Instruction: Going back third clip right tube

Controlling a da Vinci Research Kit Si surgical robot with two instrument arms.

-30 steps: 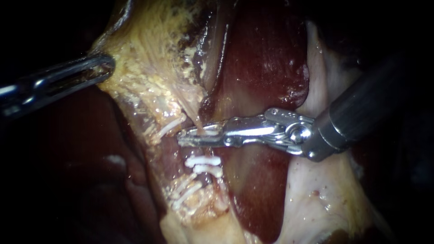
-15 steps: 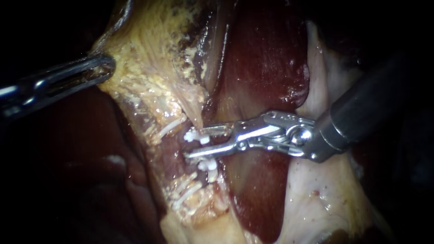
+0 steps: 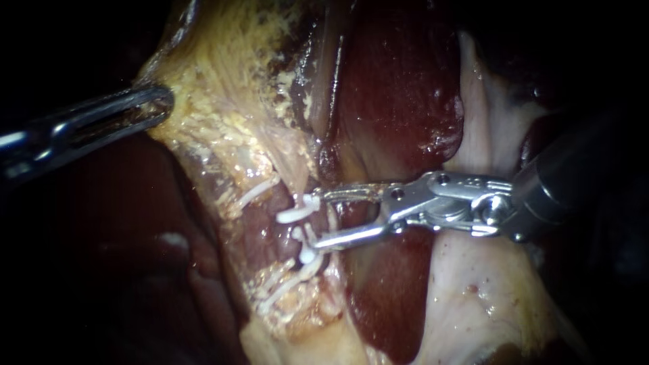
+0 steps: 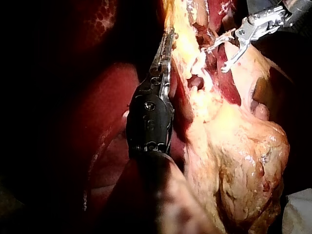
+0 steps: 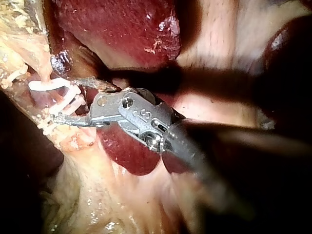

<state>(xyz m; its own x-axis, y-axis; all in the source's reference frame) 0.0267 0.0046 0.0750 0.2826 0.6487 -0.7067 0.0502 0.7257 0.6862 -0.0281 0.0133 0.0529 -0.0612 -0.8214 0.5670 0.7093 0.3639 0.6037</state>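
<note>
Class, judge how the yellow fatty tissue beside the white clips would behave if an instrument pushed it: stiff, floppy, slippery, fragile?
Probably floppy: the fatty tissue drapes in loose, stringy sheets. Likely slippery, since it glistens wetly. Perhaps fragile: near the clips it looks frayed and crumbly.

Deep darkness surrounds the brightly lit field, with a pale cloth at its edge.

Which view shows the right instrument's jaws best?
Endoscope view: the right instrument lies side-on, both jaws open with a clear gap, tips beside the white clips. Right wrist view sees it from behind, gap harder to judge. Left wrist view shows it only far off.
</note>
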